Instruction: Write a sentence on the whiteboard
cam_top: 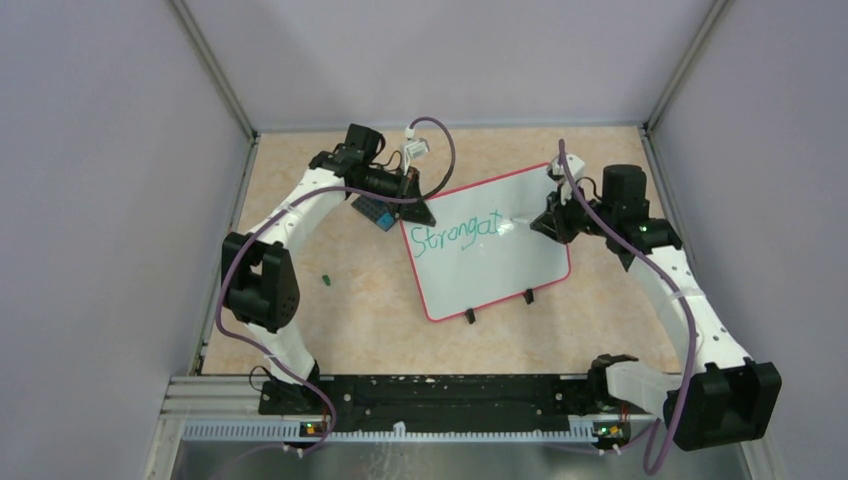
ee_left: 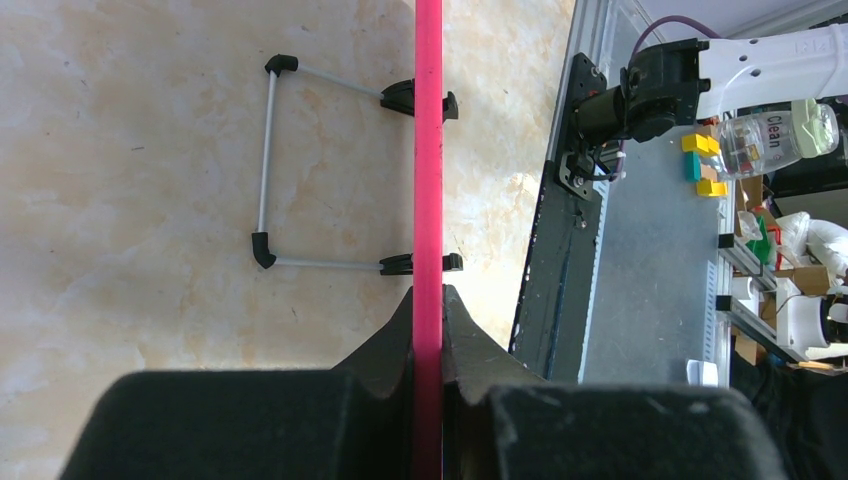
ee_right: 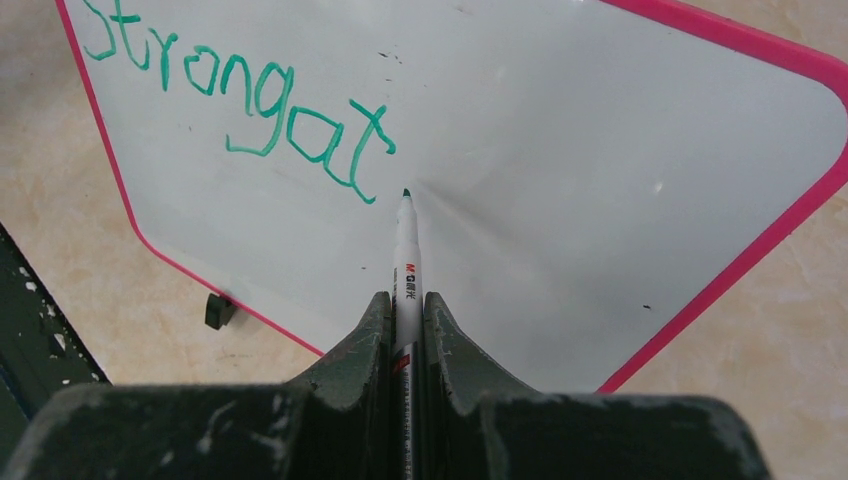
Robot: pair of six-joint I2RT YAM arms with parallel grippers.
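The whiteboard (cam_top: 500, 265) sits mid-bench, a little right of centre and turned at an angle, so one rounded corner points far-right and another near-left. Two small black feet (cam_top: 469, 316) poke out along its near edge. Across the upper part of the white face runs green handwriting (cam_top: 455, 235) reading roughly "Strongat". The left fingers (cam_top: 418, 212) are at the board's far-left corner. In the left wrist view they (ee_left: 409, 315) are closed narrow on the red-pink rim (ee_left: 428, 150), which passes edge-on straight between them. A thin wire stand (ee_left: 266, 150) with black ends shows beside the rim. The right fingers (cam_top: 540, 225) are over the board's far-right part. In the right wrist view they (ee_right: 382, 320) are pinched tight around a white marker (ee_right: 405, 260). Its green tip points at the board face (ee_right: 600, 150) just right of the last letter. I cannot tell whether the tip touches the surface. Just left of the board's far-left corner, under the left arm, lies a small dark plate (cam_top: 375, 212) carrying blue blocks. A tiny green thing (cam_top: 326, 279) lies alone on the bench (cam_top: 330, 330), well to the left of the board.
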